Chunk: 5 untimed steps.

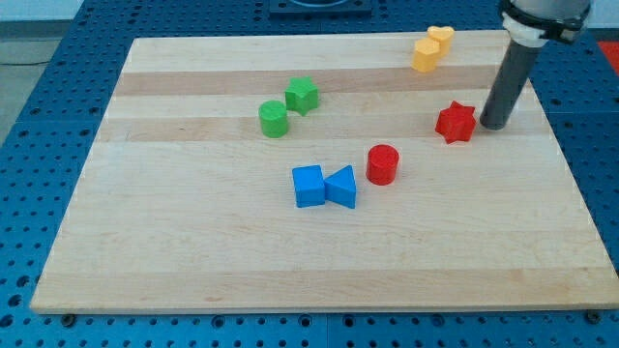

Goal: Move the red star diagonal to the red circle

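Note:
The red star lies on the wooden board toward the view's right. The red circle, a short cylinder, stands below and to the left of it. My tip rests on the board just right of the red star, close to it or touching it; I cannot tell which. The dark rod rises from there toward the view's top right.
A green cylinder and a green star sit together at upper centre. A blue cube and a blue triangle touch below centre. Two yellow blocks lie near the board's top edge.

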Each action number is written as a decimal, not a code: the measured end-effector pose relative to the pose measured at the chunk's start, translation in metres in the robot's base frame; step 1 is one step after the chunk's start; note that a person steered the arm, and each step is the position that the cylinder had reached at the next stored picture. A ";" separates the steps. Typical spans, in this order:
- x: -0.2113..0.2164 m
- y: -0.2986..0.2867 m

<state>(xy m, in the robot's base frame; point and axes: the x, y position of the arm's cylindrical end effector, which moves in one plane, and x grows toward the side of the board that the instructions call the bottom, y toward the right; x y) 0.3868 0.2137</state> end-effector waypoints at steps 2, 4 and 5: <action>0.000 -0.027; -0.009 -0.037; -0.015 -0.045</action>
<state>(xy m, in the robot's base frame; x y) 0.3720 0.1690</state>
